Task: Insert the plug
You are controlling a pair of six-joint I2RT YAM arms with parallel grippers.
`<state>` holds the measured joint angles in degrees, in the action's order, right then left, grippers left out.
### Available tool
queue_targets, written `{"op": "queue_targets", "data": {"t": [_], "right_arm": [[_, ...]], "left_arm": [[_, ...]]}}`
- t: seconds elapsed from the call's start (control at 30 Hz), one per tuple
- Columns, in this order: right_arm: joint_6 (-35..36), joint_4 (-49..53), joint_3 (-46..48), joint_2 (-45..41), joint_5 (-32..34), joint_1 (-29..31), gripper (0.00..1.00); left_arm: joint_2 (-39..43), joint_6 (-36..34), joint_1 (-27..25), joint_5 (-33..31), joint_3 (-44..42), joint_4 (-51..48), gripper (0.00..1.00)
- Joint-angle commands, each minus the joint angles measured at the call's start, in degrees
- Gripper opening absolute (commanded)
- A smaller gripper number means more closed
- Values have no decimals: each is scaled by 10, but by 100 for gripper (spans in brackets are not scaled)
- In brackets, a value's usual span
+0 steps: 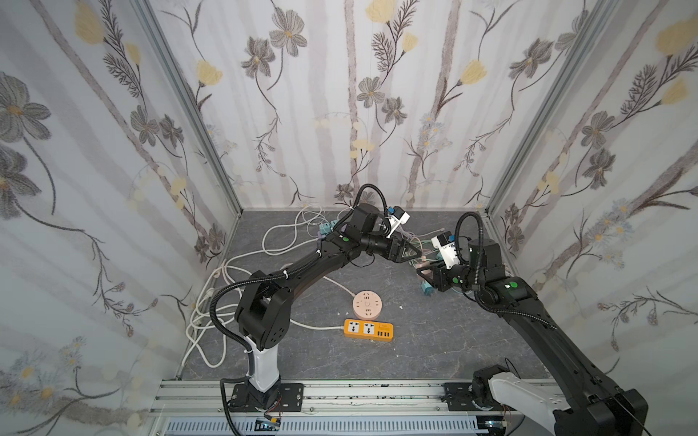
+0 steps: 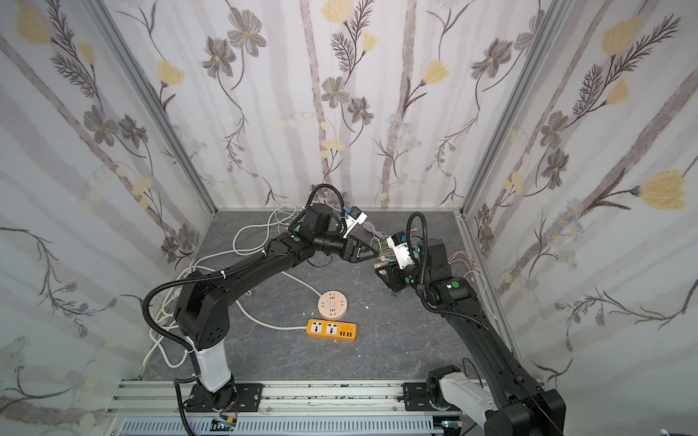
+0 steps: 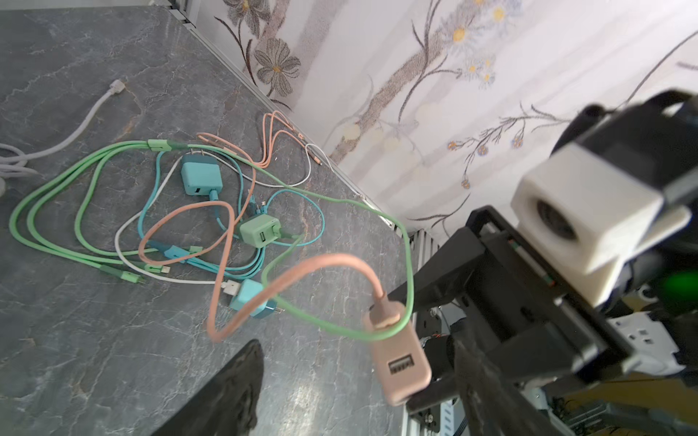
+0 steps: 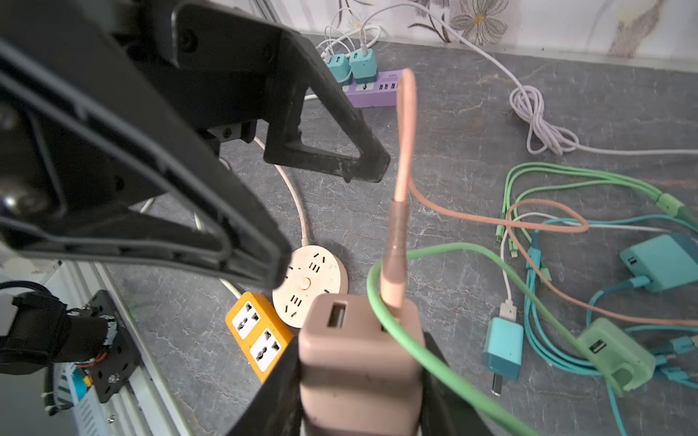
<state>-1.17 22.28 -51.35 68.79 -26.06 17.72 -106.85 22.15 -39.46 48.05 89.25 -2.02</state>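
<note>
My right gripper (image 4: 360, 392) is clamped on the pink charger plug (image 4: 359, 339), raised over the bench (image 1: 415, 339) toward its far right corner, with the pink cable (image 4: 404, 151) looping off. My left gripper (image 1: 413, 256) stands wide, its fingers short of the plug, apparently not touching it.

The desk (image 1: 434, 339) is dark grey, with pale lines like stone. Three white walls (image 1: 340, 113) with grey and yellow flowers stand around the desk. Metal posts (image 1: 210, 151) rise at its back corners. A metal rail (image 1: 377, 392) runs along its front.
</note>
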Motion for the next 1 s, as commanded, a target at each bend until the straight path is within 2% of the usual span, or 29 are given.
{"op": "queue_targets", "data": {"t": [0.0, 0.1, 0.33, 0.57, 0.67, 0.8, 0.97], "right_arm": [[64, -110, 22, -5, 29, 15, 29], [91, -114, 28, 4, 44, 27, 29], [111, -128, 29, 21, 51, 46, 30], [89, -156, 31, 39, 66, 48, 33], [87, -158, 33, 47, 65, 48, 42], [86, -151, 48, 39, 74, 48, 73], [91, -115, 96, -30, 66, 48, 86]], "left_arm": [[4, 136, -2, -22, -24, 85, 78], [-2, 154, -5, -24, -29, 101, 74], [-16, 111, -13, -81, 9, 17, 58], [-17, 100, -14, -67, 9, 21, 14], [-17, 83, -14, -81, 15, 1, 10], [-14, 46, -14, -128, 24, -26, 10], [-24, -12, -7, -164, 51, -41, 12]]}}
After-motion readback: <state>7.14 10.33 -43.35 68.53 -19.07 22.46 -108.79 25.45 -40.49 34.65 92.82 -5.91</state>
